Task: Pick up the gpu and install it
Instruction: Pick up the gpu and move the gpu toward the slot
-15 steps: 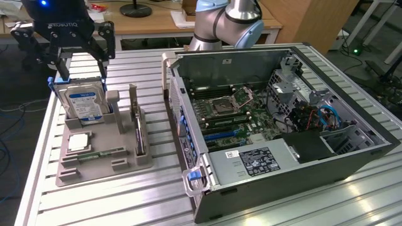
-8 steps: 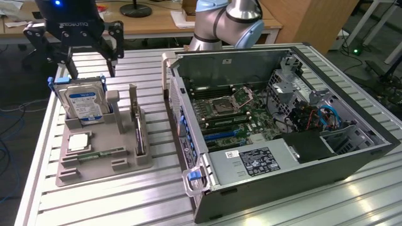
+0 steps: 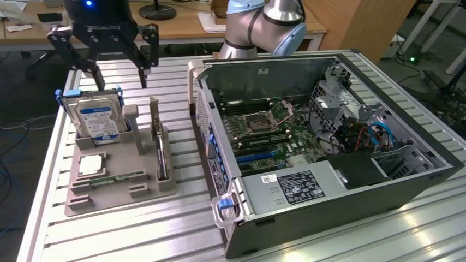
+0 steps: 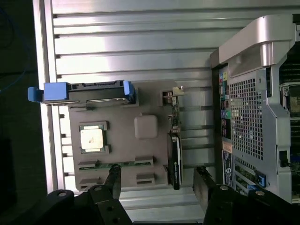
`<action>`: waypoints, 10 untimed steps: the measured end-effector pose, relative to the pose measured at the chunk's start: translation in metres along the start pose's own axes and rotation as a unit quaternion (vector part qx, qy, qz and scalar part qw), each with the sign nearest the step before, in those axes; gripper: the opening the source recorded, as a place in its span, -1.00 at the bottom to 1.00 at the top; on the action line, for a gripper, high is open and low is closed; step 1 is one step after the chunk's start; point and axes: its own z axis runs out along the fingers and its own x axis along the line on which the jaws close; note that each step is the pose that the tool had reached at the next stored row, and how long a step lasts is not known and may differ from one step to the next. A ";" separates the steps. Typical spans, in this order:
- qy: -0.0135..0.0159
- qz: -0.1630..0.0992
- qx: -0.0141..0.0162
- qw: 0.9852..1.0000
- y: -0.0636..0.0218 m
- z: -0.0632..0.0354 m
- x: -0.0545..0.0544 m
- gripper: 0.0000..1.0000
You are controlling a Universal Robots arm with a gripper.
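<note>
Low in the exterior view, a bare strip of ribbed metal desk (image 3: 109,229) separates the open black computer case (image 3: 350,213) from the grey plastic tray (image 3: 109,194). The thin black gpu card (image 3: 159,147) stands upright in the tray. Upper left, black fingers (image 3: 144,65) hang wide open, empty.

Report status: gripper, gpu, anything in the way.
Gripper open, empty, hovering above the gray tray. Gpu on edge in its tray slot, untouched. Hard drive stands apart from it, not blocking.
</note>
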 end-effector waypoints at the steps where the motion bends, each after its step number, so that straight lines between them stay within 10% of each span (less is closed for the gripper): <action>1: 0.000 0.000 0.000 1.000 0.0002 0.0001 -0.002 0.44; 10: 0.000 0.000 0.000 1.000 0.0007 0.0002 -0.009 0.44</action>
